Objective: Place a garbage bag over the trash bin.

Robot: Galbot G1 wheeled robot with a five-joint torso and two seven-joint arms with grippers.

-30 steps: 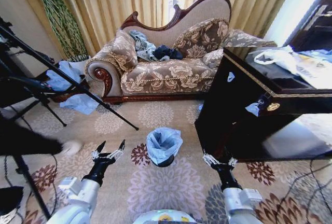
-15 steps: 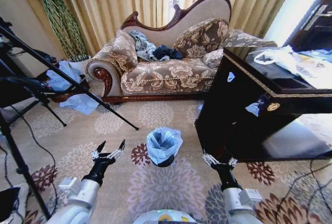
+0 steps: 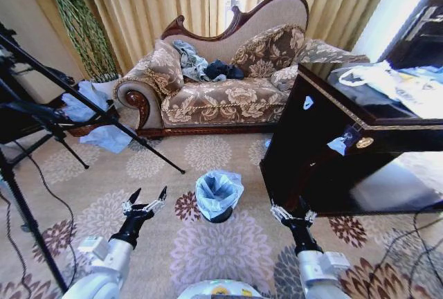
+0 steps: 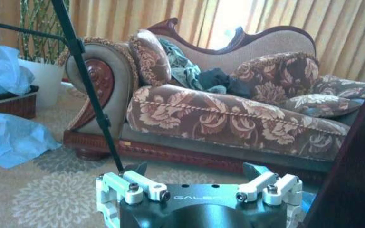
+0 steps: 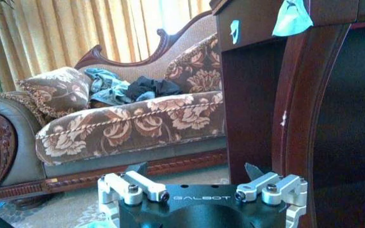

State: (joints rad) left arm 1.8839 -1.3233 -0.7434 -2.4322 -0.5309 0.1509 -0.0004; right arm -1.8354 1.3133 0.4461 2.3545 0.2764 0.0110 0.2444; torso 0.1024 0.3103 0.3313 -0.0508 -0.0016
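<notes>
The trash bin (image 3: 222, 217) stands on the patterned carpet in the head view, only its black base showing. The pale blue garbage bag (image 3: 218, 192) sits in and over it, its rim folded down around the bin's top. My left gripper (image 3: 145, 201) hovers open to the left of the bin, about a bin's width away. Open as well, my right gripper (image 3: 292, 214) hangs to the bin's right, close to the dark cabinet. Neither holds anything. Each wrist view shows its own gripper, the left (image 4: 195, 170) and the right (image 5: 196, 170), with fingers spread and facing the sofa.
A floral sofa (image 3: 221, 98) with clothes on it stands behind the bin. A dark wooden cabinet (image 3: 325, 153) crowds the right side, with a white bag (image 3: 377, 77) on top. Tripod legs (image 3: 131, 136) and cables cross the left. Pale blue sheets (image 3: 104, 136) lie beside the sofa.
A person's dark sleeve and foot at the left edge have left the view. Both arms, the bin and the bag have stayed put.
</notes>
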